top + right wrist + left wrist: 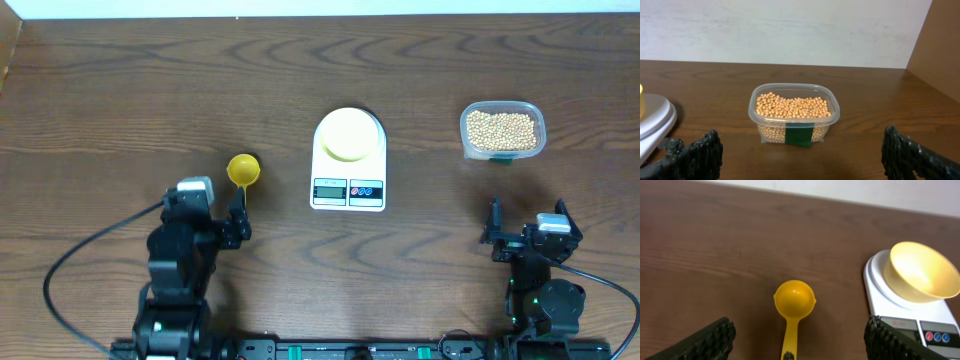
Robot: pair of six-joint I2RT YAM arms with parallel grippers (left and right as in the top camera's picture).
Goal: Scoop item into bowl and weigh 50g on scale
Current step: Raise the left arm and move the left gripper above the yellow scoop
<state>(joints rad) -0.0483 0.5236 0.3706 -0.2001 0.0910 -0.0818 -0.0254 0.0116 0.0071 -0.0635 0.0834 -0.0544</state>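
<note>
The pale yellow bowl (349,135) stands on the white scale (349,193) at the table's middle; both also show in the left wrist view, the bowl (920,272) on the scale (880,292). The tan beans (502,126) fill a clear container (503,131) at the right, also in the right wrist view (793,106). A bright yellow scoop (243,170) lies left of the scale, its handle towards my left gripper (239,216). That gripper (795,345) is open, its fingers well above the table, not yet around the handle. My right gripper (522,232) is open and empty, short of the container (805,160).
The scale's display and its red and blue buttons (366,190) face the front edge. A green label (799,135) marks the container's near wall. A wall runs along the table's far edge.
</note>
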